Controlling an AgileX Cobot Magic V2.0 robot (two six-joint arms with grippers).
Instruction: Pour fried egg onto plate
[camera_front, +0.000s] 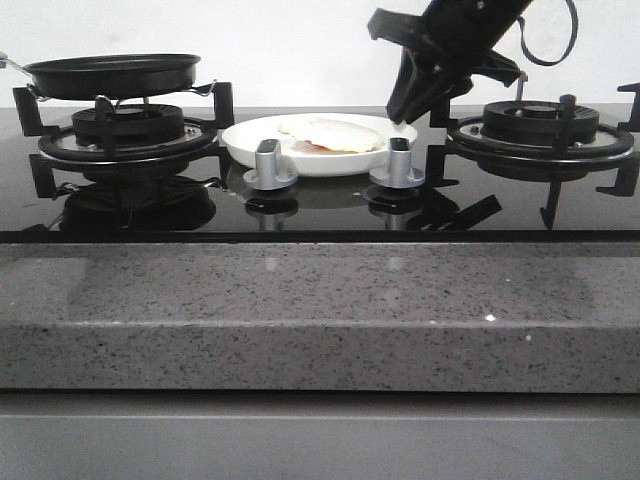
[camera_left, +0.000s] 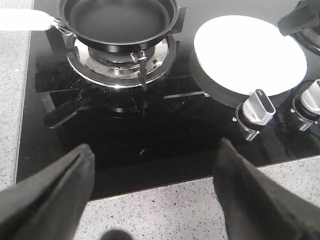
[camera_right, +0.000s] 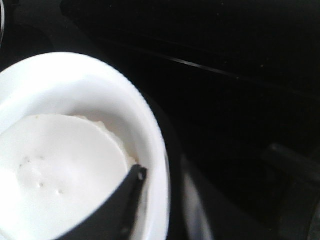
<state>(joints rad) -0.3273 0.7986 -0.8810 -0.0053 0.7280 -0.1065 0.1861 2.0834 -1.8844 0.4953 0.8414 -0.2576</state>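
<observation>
We see the fried egg (camera_front: 333, 134) lying flat on the plate (camera_front: 250, 150), a cream-white disc with wavy edges (a faint orange-pink tint shows under its near edge). It sits toward the plate's right side. The plate, round, shallow and glossy white, rests on the black glass hob between the two burners, just behind the knobs.

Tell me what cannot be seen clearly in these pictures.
- Egg: in the left wrist view, glare merges it with the plate.
- Right gripper: in the front view its tips are dark against the plate's rim and the pale wall; in the right wrist view both fingers are blurred. Open or shut: slightly open.
- Pan: the front view shows it side-on, its inside hidden by the rim.
- Left gripper: out of the front view.
</observation>
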